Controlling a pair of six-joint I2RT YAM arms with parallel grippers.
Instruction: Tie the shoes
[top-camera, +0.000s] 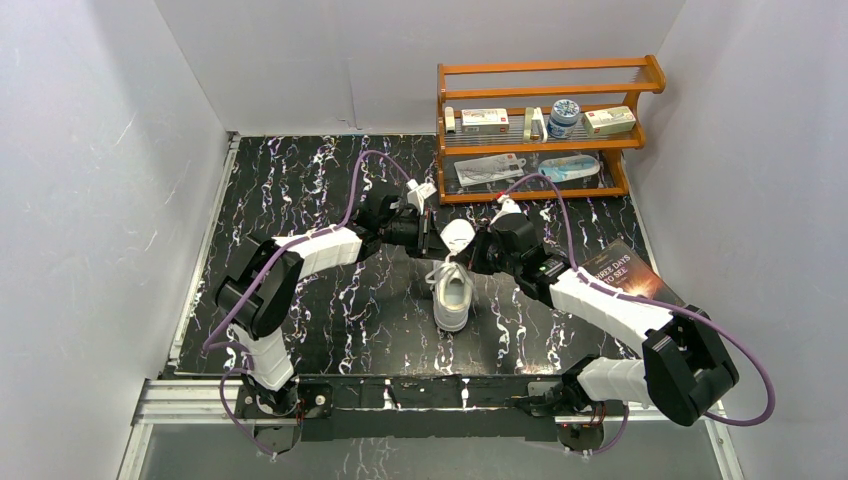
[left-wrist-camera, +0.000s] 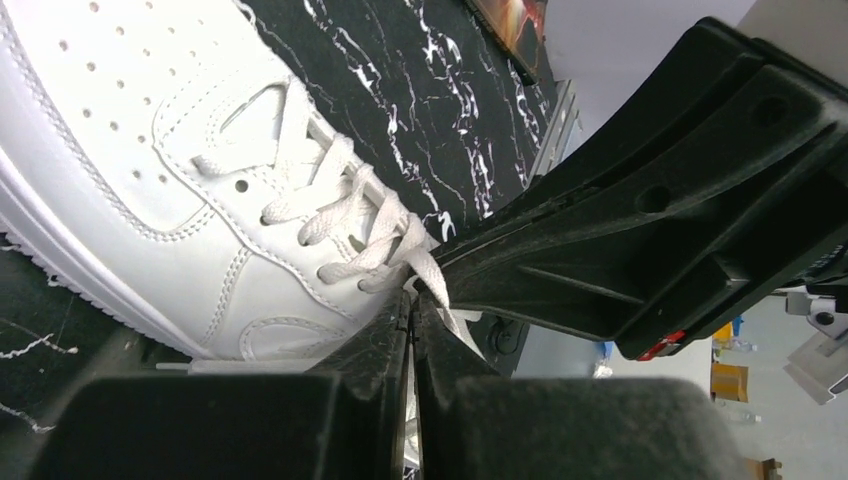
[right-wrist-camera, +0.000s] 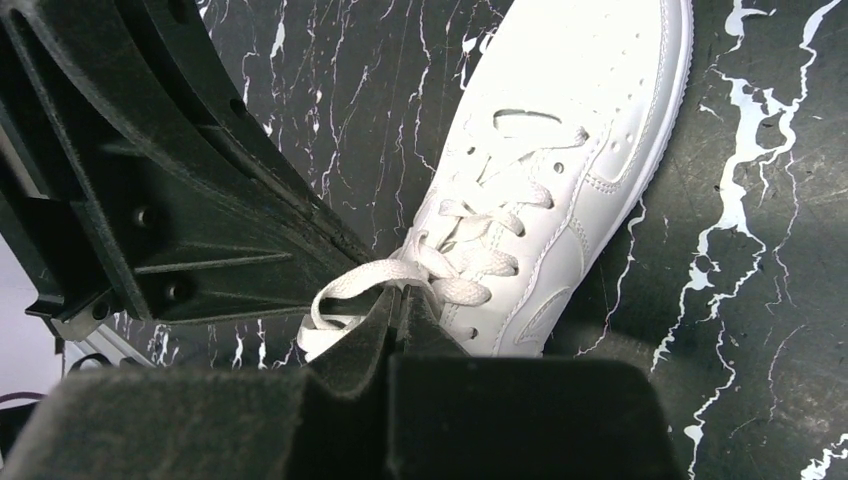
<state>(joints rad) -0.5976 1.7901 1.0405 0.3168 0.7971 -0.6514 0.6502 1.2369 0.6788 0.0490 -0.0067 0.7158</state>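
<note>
One white sneaker (top-camera: 452, 300) lies mid-frame on the black marbled table (top-camera: 330, 320), heel toward the bottom edge. Its laces (left-wrist-camera: 330, 215) are at the shoe's middle. There the left gripper (left-wrist-camera: 411, 318) and right gripper (right-wrist-camera: 398, 305) meet tip to tip, each clenched on a lace strand. By my judgement, the strands should be drawn apart evenly and low, with firm pinches, so the shoe neither lifts nor skids.
</note>
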